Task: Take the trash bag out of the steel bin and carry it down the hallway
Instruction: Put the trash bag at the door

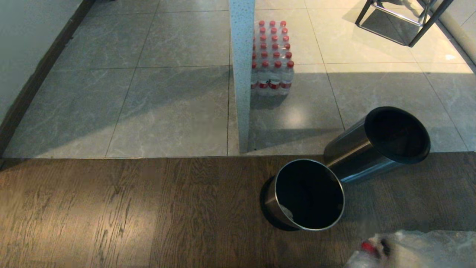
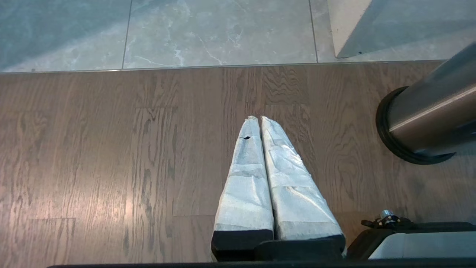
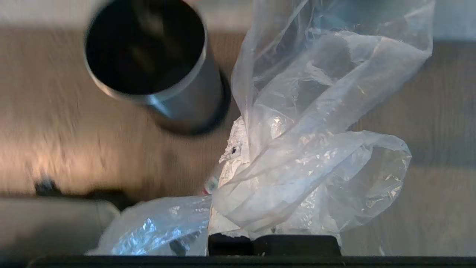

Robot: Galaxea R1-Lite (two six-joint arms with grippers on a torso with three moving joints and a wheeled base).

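The right pincer (image 3: 238,149) is clamped on the trash bag (image 3: 308,156), which hangs crumpled from it above the wood-plank floor (image 1: 130,212), just beside the empty steel bin (image 1: 306,195). The left pincer (image 2: 259,120) hangs closed and empty over the planks.

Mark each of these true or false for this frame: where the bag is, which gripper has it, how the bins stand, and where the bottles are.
1. The trash bag is out of the steel bin. True.
2. The left gripper holds the bag. False: it is shut on nothing; the right gripper is shut on the bag.
3. Both bins stand upright. False: the second bin, the one with a black rim, lies tipped on the floor.
4. The pack of bottles stands on the tiled floor beside a white post. True.
5. The steel bin stands on the tiles. False: it stands on the wood floor.
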